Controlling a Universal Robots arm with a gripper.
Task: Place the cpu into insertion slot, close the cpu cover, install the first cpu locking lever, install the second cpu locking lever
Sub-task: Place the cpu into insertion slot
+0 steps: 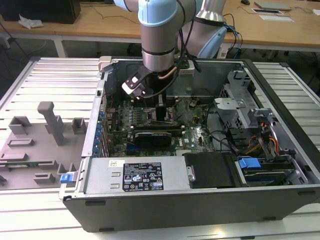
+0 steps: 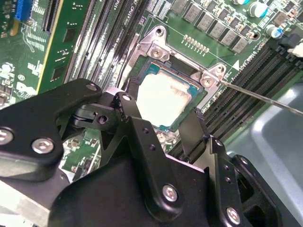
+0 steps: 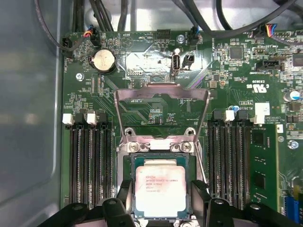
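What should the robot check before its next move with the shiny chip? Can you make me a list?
1. The cpu sits in the socket, silver side up: ok.
2. The cpu lies fully flat in there: cannot tell.
3. The cpu cover is flipped open, off the chip: ok.
4. The thin locking lever is swung away from the socket: ok.
5. The gripper is right at the cpu: ok.

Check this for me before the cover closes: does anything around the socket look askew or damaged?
Nothing stands out. The cpu sits square in its socket, and the cpu cover lies hinged open, with no visible damage.
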